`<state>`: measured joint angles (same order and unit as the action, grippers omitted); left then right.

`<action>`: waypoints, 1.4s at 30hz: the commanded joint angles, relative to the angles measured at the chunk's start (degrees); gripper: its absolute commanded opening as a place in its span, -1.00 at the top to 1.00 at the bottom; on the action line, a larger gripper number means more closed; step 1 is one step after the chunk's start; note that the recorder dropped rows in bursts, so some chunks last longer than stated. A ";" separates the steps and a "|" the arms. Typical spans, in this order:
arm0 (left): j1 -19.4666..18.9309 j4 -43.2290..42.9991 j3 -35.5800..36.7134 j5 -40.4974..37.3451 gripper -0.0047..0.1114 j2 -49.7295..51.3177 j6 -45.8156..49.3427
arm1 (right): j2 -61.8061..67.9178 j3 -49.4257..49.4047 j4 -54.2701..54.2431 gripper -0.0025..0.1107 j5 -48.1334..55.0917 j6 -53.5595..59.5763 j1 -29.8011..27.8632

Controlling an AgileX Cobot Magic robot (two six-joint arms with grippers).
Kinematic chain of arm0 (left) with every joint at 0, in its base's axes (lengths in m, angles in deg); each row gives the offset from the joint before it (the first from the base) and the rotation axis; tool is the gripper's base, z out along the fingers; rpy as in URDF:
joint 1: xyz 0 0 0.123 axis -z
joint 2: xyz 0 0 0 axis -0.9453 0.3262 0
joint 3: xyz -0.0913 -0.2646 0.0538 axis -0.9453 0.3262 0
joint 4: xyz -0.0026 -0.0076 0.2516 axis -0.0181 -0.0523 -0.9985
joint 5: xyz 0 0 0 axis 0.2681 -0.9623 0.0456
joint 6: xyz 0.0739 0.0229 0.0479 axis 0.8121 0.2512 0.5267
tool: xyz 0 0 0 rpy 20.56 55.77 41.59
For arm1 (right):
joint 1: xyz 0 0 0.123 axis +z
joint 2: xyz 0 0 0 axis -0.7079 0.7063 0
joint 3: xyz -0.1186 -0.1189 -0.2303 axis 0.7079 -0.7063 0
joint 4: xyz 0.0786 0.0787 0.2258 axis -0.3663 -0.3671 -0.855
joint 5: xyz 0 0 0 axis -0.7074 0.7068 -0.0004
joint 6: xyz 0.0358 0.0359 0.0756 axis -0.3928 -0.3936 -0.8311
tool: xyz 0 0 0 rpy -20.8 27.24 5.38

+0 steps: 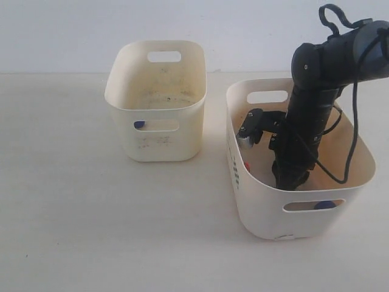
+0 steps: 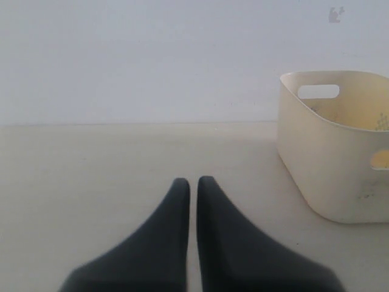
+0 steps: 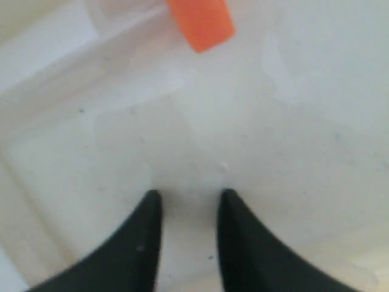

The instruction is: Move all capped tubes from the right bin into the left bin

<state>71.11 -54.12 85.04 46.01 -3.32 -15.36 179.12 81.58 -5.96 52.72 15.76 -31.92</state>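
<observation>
The right bin (image 1: 262,207) is the wide cream tub, and my right arm (image 1: 307,121) reaches down into it. In the right wrist view my right gripper (image 3: 189,194) is open just above the bin's pale floor, with nothing between its fingers. An orange-red capped tube (image 3: 200,21) lies a little beyond the fingertips; its cap also shows by the bin's left wall (image 1: 247,166). A blue cap (image 1: 325,205) shows through the front handle slot. The left bin (image 1: 155,100) holds a blue-capped tube (image 1: 139,124), seen through its slot. My left gripper (image 2: 189,180) is shut and empty, well above the table.
The two bins stand side by side on a pale table (image 1: 73,201) with a narrow gap between them. A white wall lies behind. In the left wrist view the left bin (image 2: 331,152) stands off to one side of the fingers.
</observation>
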 commanded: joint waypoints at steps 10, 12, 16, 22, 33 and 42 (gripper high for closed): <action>0.41 0.19 -0.12 0.37 0.85 0.23 -0.24 | -0.89 3.80 1.26 0.96 3.04 -6.57 0.03; 0.41 0.19 -0.12 0.37 0.85 0.23 -0.24 | -1.34 5.01 -2.15 0.96 4.56 -10.80 0.03; 0.41 0.19 -0.12 0.37 0.85 0.23 -0.24 | -1.35 5.00 -8.50 0.86 6.42 -12.66 0.03; 0.41 0.19 -0.12 0.37 0.85 0.23 -0.24 | -1.35 5.00 -10.27 0.04 6.52 -19.79 0.03; 0.41 0.19 -0.12 0.37 0.85 0.23 -0.24 | -1.35 4.88 -14.92 -0.09 5.94 -34.47 0.03; 0.41 0.19 -0.12 0.37 0.85 0.23 -0.24 | -1.35 0.60 -15.46 -0.09 -4.12 -40.75 0.03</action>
<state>71.11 -54.12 85.04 46.01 -3.32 -15.36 177.96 82.78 -19.82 51.72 -23.72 -31.92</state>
